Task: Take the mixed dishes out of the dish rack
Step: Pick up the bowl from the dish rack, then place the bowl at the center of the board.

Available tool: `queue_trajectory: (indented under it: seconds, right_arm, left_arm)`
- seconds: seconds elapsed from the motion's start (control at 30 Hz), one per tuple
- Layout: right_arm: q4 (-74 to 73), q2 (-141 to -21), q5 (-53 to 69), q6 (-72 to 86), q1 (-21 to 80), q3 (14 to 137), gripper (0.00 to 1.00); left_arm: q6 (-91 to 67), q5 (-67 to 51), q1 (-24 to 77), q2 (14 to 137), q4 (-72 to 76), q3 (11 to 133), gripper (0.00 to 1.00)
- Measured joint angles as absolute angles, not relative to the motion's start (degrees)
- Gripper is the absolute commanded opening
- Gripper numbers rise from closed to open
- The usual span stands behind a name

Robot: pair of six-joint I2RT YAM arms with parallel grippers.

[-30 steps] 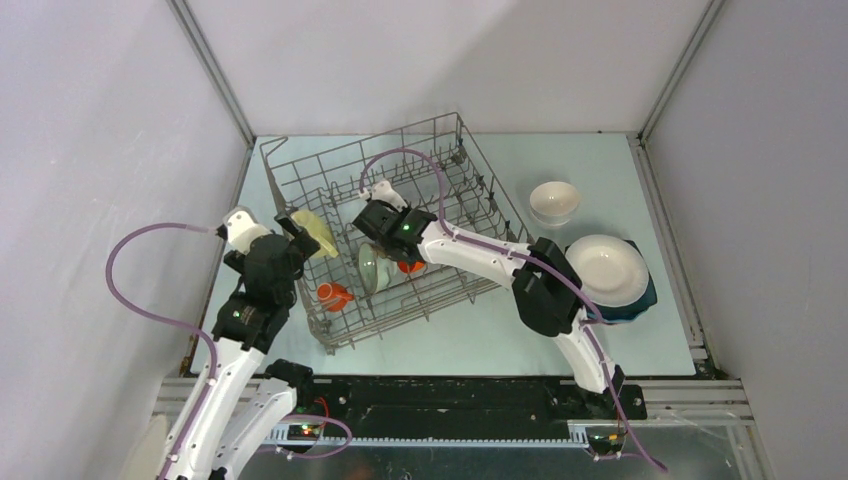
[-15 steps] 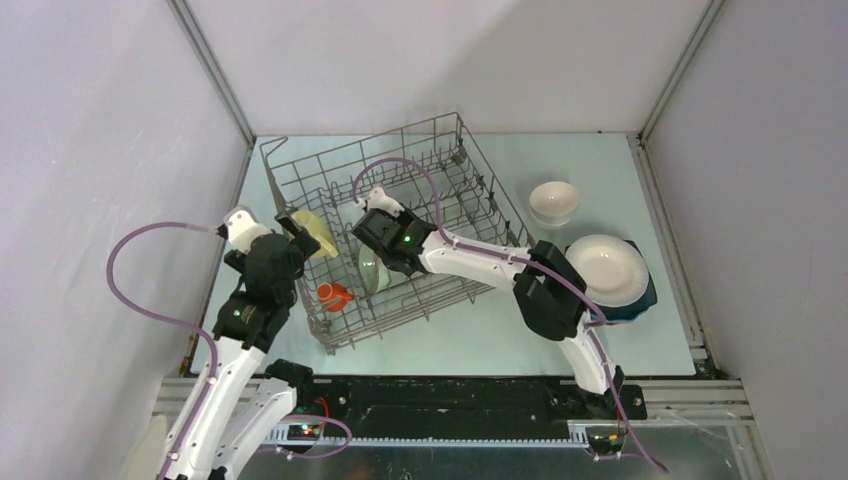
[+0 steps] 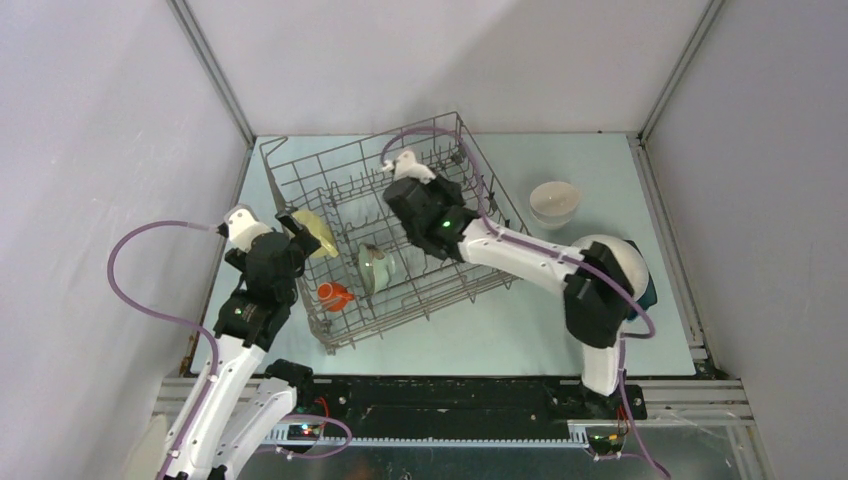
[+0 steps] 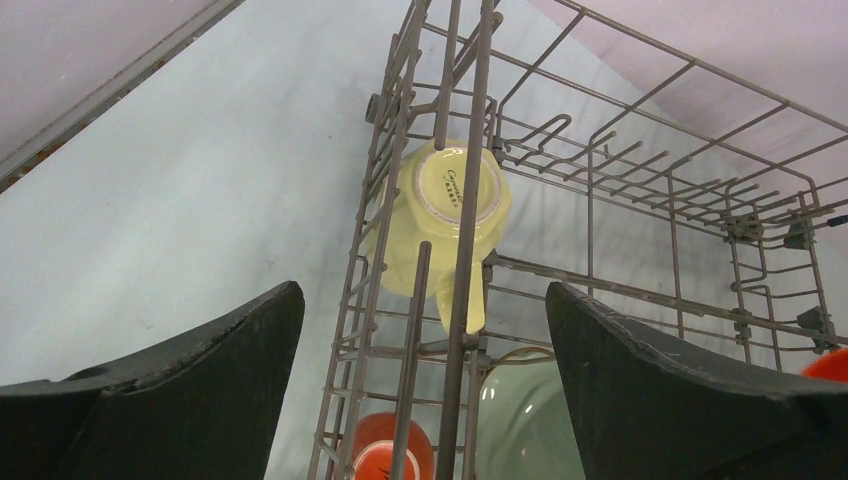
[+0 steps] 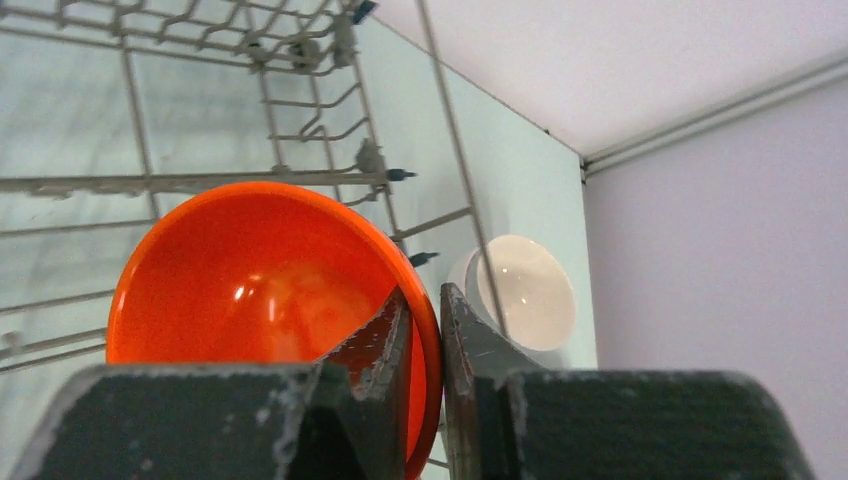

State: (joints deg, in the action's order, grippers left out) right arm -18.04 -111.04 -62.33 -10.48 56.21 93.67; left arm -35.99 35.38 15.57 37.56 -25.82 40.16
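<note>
Over the right half of the dish rack, the right gripper pinches the rim of the orange bowl, hollow facing its wrist. The left gripper gapes wide and empty at the rack's left edge, facing the base of the pale yellow cup.

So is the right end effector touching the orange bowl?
Touching. Right wrist view shows the right end effector pinching the rim of the orange bowl.

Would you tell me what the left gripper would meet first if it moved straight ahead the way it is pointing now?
Most likely the dish rack: its wire side stands straight ahead of the open left gripper, with the yellow cup just behind those wires. Depth is hard to judge.
</note>
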Motion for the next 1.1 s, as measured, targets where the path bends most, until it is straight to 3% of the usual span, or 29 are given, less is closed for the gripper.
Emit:
queue_trajectory:
  seconds: [0.17, 0.37, 0.57, 0.9, 1.1]
  right_arm:
    - [-17.8, -101.1, -56.5, -4.1, 51.6, 87.6, 0.0]
    - [-18.3, -86.1, -36.2, 5.3, 42.6, 80.9, 0.0]
    - [-19.3, -76.6, -17.6, 13.3, 27.0, 77.8, 0.0]
    - [-21.5, -71.8, -9.1, 21.1, 10.2, 71.0, 0.0]
    - [-22.1, -71.8, -6.7, 22.1, 6.2, 71.0, 0.0]
  left_arm:
    - [-36.0, 35.4, 15.6, 37.9, -25.8, 40.2, 0.98]
    - [-36.0, 35.6, 15.6, 38.0, -25.8, 40.2, 0.98]
    - [-36.0, 35.7, 15.6, 38.4, -25.6, 40.2, 0.98]
    - [-36.0, 35.7, 15.6, 37.2, -26.1, 40.2, 0.98]
    - [-36.0, 35.7, 15.6, 35.9, -26.3, 40.2, 0.98]
